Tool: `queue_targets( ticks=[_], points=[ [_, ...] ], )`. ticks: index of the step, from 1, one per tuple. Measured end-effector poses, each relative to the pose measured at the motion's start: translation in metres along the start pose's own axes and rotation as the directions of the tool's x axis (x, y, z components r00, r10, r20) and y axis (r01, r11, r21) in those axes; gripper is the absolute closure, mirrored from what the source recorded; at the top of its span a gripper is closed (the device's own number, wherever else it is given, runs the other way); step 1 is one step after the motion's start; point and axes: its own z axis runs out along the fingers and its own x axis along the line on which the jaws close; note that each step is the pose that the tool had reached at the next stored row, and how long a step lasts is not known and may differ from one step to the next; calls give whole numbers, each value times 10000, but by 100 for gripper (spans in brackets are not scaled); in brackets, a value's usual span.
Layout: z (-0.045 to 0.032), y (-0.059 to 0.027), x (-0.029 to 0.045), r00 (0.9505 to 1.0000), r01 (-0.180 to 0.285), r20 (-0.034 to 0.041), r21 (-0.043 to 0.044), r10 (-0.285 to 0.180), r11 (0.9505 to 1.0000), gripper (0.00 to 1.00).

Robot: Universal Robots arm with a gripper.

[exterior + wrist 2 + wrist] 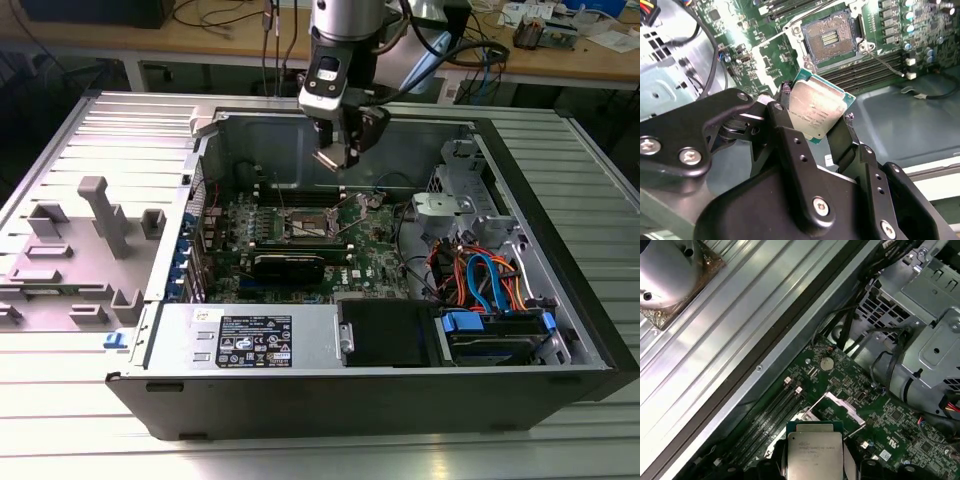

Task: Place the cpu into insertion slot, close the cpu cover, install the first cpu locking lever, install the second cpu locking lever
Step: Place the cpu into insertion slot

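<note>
We see the arm reach down from above into the open computer case point(330, 405), with its gripper point(338, 150) hanging over the green board point(385, 255). The fingers point(790, 140) are clenched on the cpu point(817, 111), holding it by opposite edges in the air. The insertion slot point(830, 37) lies uncovered below, apart from the chip. Long memory slots point(865, 67) and a thin wire point(887, 65) run just beside it. Coloured cables point(480, 275) crowd the case towards the exterior view's right.
</note>
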Motion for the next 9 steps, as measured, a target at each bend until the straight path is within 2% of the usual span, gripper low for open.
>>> queue_targets(
  ticks=[5,9],
  points=[
    [14,-1,0,9972,-737,82,7,737,9973,46],
    [29,-2,0,9898,-1415,143,-1,1415,9899,46]
  ],
)
